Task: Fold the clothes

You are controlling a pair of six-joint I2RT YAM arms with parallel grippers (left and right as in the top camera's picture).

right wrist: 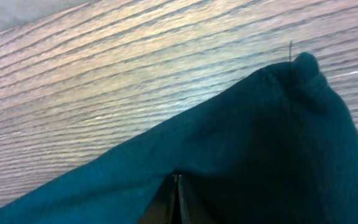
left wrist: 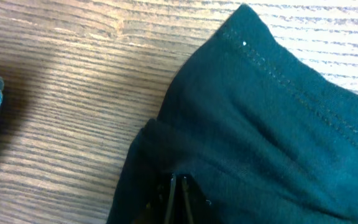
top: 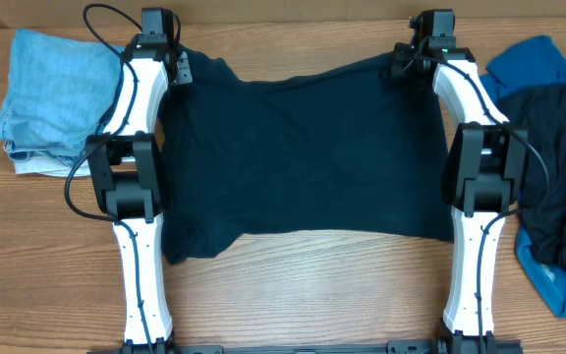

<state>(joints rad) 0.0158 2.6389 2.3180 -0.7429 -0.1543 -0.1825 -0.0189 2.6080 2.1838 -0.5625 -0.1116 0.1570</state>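
While the dark shirt [top: 303, 157] lies spread on the counter [top: 303, 295], it is held at its two far corners. The left end effector [left wrist: 178, 190] has its jaws pinched shut on the far left corner, near a sleeve. The right end effector [right wrist: 178, 186] has its jaws pinched shut on the far right corner. The near edge of the shirt lies loose.

I think the shirt is still being pulled out flat. Next, the right end effector would need to pull its corner out to the right and let go.

A heap of clothes [top: 558, 177] waits on the right. Some pale blue ones [top: 42, 98] sit on the left.
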